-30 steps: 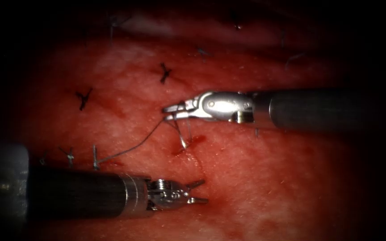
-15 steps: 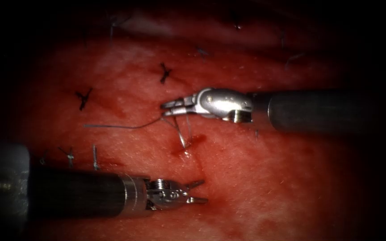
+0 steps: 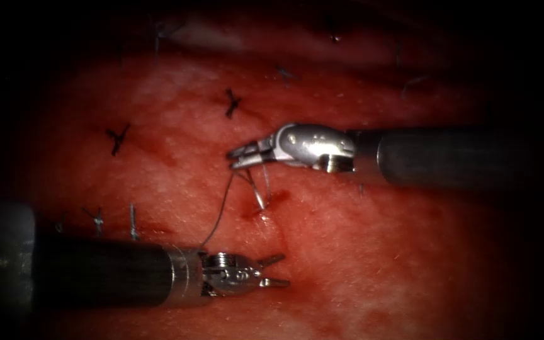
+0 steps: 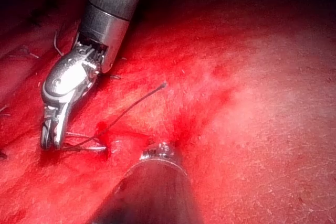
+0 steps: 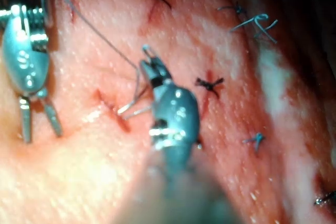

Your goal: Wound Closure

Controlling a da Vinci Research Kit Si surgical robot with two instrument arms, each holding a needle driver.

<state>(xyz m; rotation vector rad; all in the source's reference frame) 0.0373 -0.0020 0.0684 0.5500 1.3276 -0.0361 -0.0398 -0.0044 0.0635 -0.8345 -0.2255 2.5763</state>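
Swung downward since half a second ago: free tail of thin dark suture thread [image 3: 220,211], then stretched flat toward the left of the frame, now hanging in a curve from mid-frame to the metal wrist of the left arm's silver two-jawed needle driver [image 3: 277,271] at lower centre. Barely shifted meanwhile: both tools.

Entering from the right edge at mid-height, the right arm's silver two-jawed needle driver [image 3: 242,155], with jaws slightly parted and the thread looped around them. From those jaws, pale strands dropping a short way into the small dark-red cut [image 3: 264,209] in the pink, wet pork-belly tissue [image 3: 379,252], just below the jaw tips. Cannot tell whether any of those strands is the needle.

Left tool's jaws parted in a narrow V, gripping nothing, lying just below the cut and pointing toward the right of the frame, apart from the thread's strands at the cut.

Seen from the left wrist camera, same right tool [image 4: 51,139] with the thread [image 4: 131,106] looped around its jaws over red, glistening tissue. Seen from the right wrist camera, right tool [image 5: 149,62] with the thread [image 5: 105,43] around its jaws, left tool [image 5: 37,121] beside it with jaws spread.

Toward the upper left of the endoscope frame, dark knotted stitches [image 3: 232,102] on the tissue, well apart from both tools.
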